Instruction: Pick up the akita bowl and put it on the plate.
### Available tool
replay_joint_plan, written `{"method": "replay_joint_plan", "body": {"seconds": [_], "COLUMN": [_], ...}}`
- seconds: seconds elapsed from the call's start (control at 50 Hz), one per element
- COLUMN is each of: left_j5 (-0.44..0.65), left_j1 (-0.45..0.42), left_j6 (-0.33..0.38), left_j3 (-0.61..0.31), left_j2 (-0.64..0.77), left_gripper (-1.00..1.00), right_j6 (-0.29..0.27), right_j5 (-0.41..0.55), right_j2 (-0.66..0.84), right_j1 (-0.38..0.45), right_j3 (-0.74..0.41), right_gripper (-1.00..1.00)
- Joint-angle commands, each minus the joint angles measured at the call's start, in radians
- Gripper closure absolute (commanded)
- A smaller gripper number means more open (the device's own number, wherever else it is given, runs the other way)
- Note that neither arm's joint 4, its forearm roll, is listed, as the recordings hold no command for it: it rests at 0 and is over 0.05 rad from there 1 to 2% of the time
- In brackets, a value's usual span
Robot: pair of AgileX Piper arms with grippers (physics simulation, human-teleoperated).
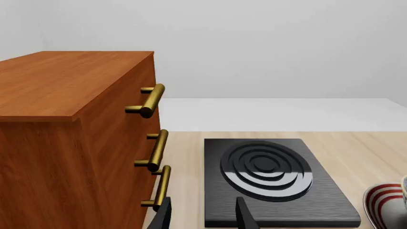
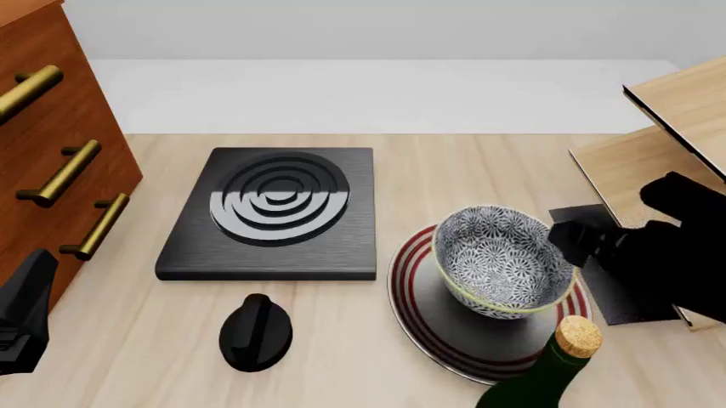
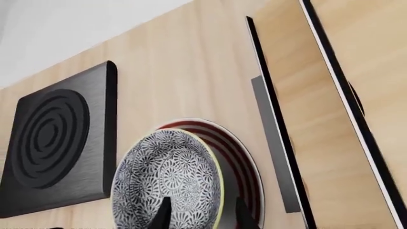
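The akita bowl (image 2: 499,255), dark blue-and-white patterned with a pale rim, stands on the plate (image 2: 426,327), a white plate with red rings, at the front right of the table. My right gripper (image 2: 564,242) is at the bowl's right rim. In the right wrist view its fingers (image 3: 241,213) stand apart, open, with the bowl's rim (image 3: 216,191) between them and the plate (image 3: 245,157) showing behind. My left gripper (image 1: 203,215) is open and empty at the front left (image 2: 25,319), beside the cabinet and far from the bowl. A slice of the plate (image 1: 381,200) shows in the left wrist view.
A wooden drawer cabinet (image 2: 51,136) with brass handles stands at the left. A black square slab (image 2: 278,212) with raised rings lies mid-table. A black knob-like object (image 2: 255,333) lies in front of it. A corked green bottle (image 2: 562,361) stands by the plate's front. Wooden shelving (image 2: 669,119) rises at the right.
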Motion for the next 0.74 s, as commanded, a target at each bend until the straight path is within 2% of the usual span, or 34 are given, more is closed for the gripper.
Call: {"method": "replay_joint_plan", "body": {"seconds": [0.02, 0.12, 0.16, 0.26, 0.28, 0.32, 0.38, 0.4, 0.42, 0.46, 0.52, 0.56, 0.62, 0.64, 0.66, 0.7, 0.74], "left_j5": [0.000, 0.000, 0.000, 0.000, 0.000, 0.000, 0.000, 0.000, 0.000, 0.000, 0.000, 0.000, 0.000, 0.000, 0.000, 0.000, 0.000], "left_j1": [0.000, 0.000, 0.000, 0.000, 0.000, 0.000, 0.000, 0.000, 0.000, 0.000, 0.000, 0.000, 0.000, 0.000, 0.000, 0.000, 0.000], "left_j6": [0.000, 0.000, 0.000, 0.000, 0.000, 0.000, 0.000, 0.000, 0.000, 0.000, 0.000, 0.000, 0.000, 0.000, 0.000, 0.000, 0.000], "left_j3": [0.000, 0.000, 0.000, 0.000, 0.000, 0.000, 0.000, 0.000, 0.000, 0.000, 0.000, 0.000, 0.000, 0.000, 0.000, 0.000, 0.000], "left_j2": [0.000, 0.000, 0.000, 0.000, 0.000, 0.000, 0.000, 0.000, 0.000, 0.000, 0.000, 0.000, 0.000, 0.000, 0.000, 0.000, 0.000], "left_gripper": [-1.00, -1.00, -1.00, -1.00, -1.00, -1.00, -1.00, -1.00, -1.00, -1.00, -1.00, -1.00, -1.00, -1.00, -1.00, -1.00, -1.00], "right_j6": [-0.008, -0.031, -0.076, -0.123, -0.150, -0.133, -0.190, -0.166, -0.170, -0.223, -0.237, -0.306, -0.358, -0.333, -0.341, -0.303, -0.320], "right_j5": [0.073, 0.103, 0.113, 0.107, 0.105, 0.094, 0.068, 0.047, 0.040, 0.033, 0.000, -0.024, -0.024, -0.037, -0.048, -0.067, -0.047], "right_j2": [-0.088, -0.144, -0.162, -0.197, -0.208, -0.233, -0.256, -0.264, -0.279, -0.305, -0.324, -0.355, -0.410, -0.412, -0.437, -0.447, -0.479], "right_j1": [0.004, 0.020, 0.011, 0.002, -0.006, -0.011, -0.013, -0.016, -0.016, -0.023, -0.028, -0.031, -0.020, -0.024, -0.032, -0.038, -0.023], "right_j3": [-0.027, -0.028, -0.041, -0.025, -0.025, -0.012, 0.013, 0.038, 0.047, 0.052, 0.093, 0.127, 0.157, 0.174, 0.191, 0.216, 0.224], "right_gripper": [-1.00, -1.00, -1.00, -1.00, -1.00, -1.00, -1.00, -1.00, -1.00, -1.00, -1.00, -1.00, -1.00, -1.00, -1.00, -1.00, -1.00]}}
